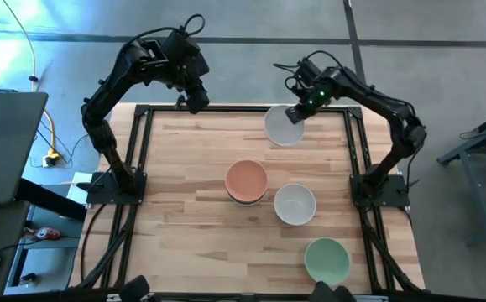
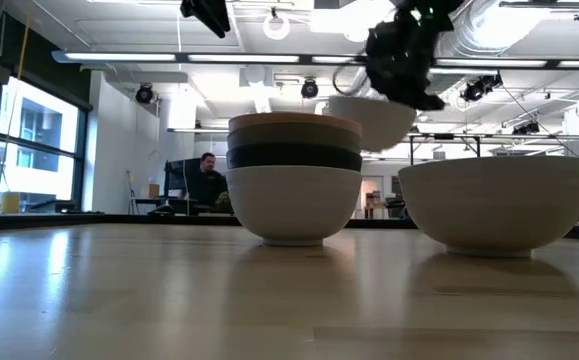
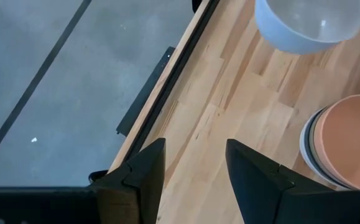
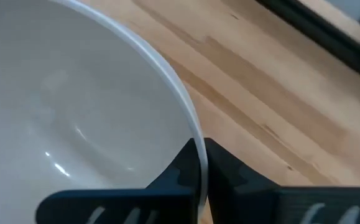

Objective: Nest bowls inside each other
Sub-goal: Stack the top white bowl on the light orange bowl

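Note:
A stack of nested bowls (image 1: 247, 182) stands mid-table, peach-orange on top, with olive-grey, black and white below in the low view (image 2: 294, 180). A white bowl (image 1: 295, 204) and a pale green bowl (image 1: 326, 260) rest on the table toward the near right. My right gripper (image 1: 296, 111) is shut on another white bowl (image 1: 283, 127), held in the air at the far right. My left gripper (image 1: 195, 99) is open and empty, high over the table's far edge. My right gripper pinches the white bowl's rim (image 4: 195, 149) between its two fingers, one finger inside the bowl and one outside. The fingers come from above on the bowl's far-right side. The bowl hangs lifted clear of the table (image 2: 369, 118), roughly upright.
The black frame rail (image 1: 226, 110) runs along the table's far edge and down both sides. A person sits in the room beyond the table (image 2: 206, 180). Bare wood (image 1: 184, 218) lies across the left half of the table.

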Motion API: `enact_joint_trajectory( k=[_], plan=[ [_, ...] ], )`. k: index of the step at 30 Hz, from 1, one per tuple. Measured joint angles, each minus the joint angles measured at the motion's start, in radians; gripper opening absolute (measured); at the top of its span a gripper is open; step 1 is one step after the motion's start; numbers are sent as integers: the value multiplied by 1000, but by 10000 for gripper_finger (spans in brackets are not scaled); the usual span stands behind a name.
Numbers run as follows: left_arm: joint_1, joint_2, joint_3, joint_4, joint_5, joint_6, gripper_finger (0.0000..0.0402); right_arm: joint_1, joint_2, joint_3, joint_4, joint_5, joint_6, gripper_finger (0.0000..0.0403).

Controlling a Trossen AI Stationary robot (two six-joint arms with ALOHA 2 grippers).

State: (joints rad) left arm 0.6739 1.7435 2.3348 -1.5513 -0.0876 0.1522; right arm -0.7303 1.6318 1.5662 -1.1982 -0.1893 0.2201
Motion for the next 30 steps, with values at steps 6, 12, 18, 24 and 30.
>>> enact_joint_trajectory(
  k=[6,12,18,24,30],
  plan=[
    [0,0,0,0,50,-2,156,67,0,105,-22,-28,-58,0],
    [-1,0,0,0,54,-11,156,136,0,155,-36,-28,-71,0],
    [-1,0,0,-2,52,-26,156,212,4,157,-35,-47,-56,0],
    [16,3,0,-19,-92,-64,156,264,5,157,-32,-52,75,0],
    [43,0,0,-19,-133,-70,156,327,5,157,-32,-55,134,0]
  ],
)
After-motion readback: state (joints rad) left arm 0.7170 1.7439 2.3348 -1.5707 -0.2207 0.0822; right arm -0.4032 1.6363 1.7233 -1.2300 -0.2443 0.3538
